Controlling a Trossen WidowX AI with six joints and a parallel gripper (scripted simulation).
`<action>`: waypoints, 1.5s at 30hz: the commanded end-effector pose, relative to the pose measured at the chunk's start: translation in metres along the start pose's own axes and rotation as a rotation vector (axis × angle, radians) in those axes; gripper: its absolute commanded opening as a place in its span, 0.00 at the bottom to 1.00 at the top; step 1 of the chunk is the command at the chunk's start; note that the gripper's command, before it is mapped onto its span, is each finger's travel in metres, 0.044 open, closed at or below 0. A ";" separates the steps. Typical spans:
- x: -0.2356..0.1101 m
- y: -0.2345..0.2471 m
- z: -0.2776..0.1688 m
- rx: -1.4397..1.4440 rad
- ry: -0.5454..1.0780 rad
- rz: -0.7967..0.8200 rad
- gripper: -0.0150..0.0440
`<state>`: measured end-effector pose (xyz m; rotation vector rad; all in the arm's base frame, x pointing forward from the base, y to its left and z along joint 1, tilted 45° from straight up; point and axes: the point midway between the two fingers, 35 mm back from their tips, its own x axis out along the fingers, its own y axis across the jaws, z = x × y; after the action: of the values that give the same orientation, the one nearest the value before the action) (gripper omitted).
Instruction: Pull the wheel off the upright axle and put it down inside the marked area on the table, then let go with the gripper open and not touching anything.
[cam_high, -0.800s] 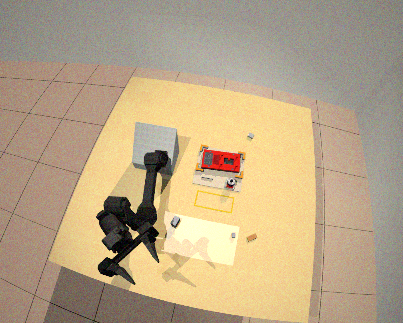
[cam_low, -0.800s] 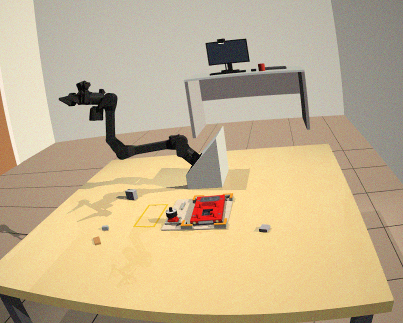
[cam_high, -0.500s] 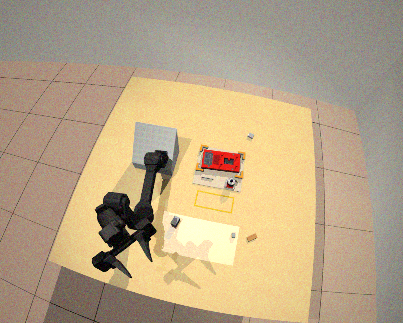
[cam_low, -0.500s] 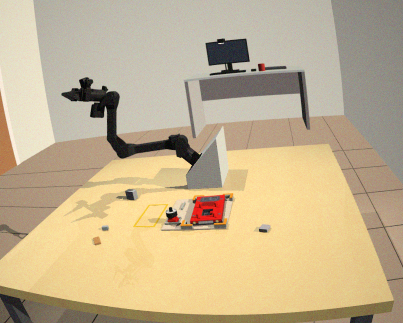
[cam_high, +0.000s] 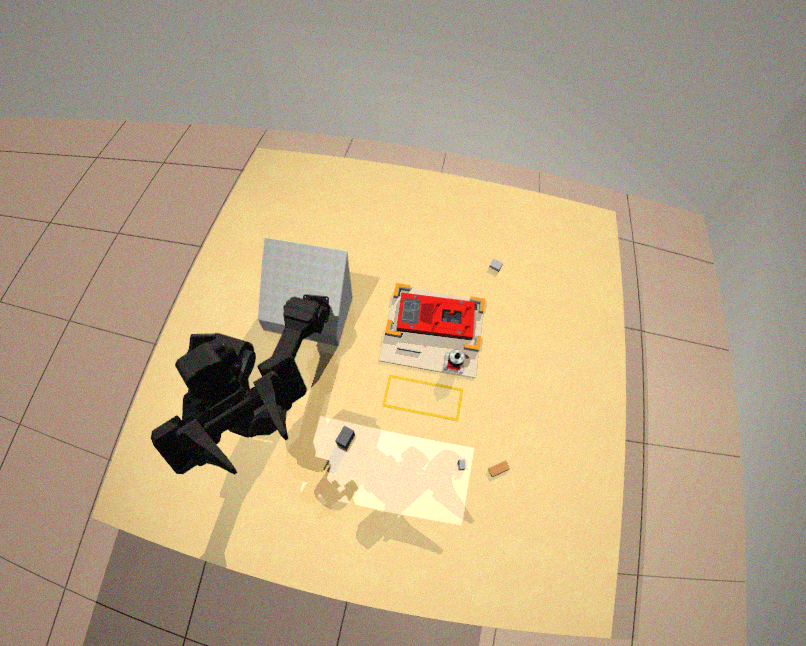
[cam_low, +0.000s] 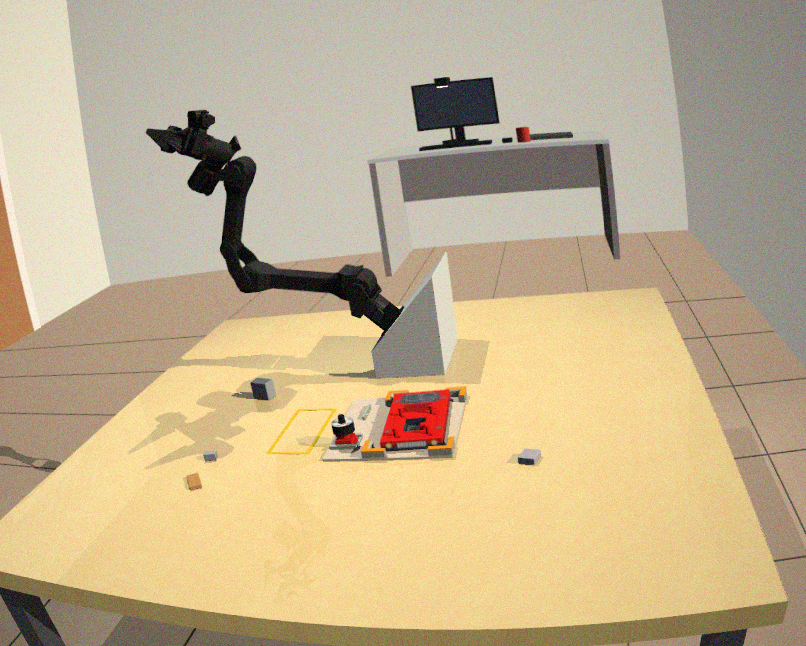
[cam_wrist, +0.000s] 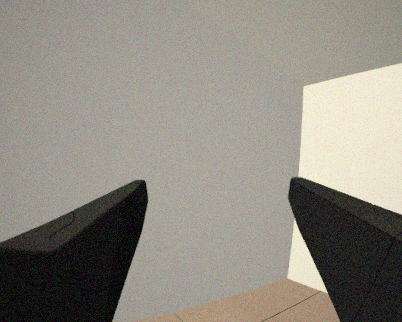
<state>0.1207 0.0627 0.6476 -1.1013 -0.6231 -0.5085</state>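
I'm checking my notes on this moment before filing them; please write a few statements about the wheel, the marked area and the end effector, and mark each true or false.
1. The wheel sits on its upright axle beside the red board. True.
2. The end effector is closed on the wheel. False: it is open, holds nothing, and is raised high, far from the wheel.
3. The yellow marked area has the wheel inside it. False: the wheel is not in it.
4. The arm is mounted on the sloped face of a gray wedge. True.
5. The small brown block lies inside the marked area. False: it lies apart from it, on the table.
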 end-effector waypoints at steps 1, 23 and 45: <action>0.002 0.015 0.016 -0.019 -0.022 0.013 0.76; 0.016 0.220 0.087 -0.074 -0.076 0.398 0.76; -0.010 0.439 -0.003 -0.027 0.317 0.860 0.76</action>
<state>0.3881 0.2307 0.3811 -1.1910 0.0622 0.0529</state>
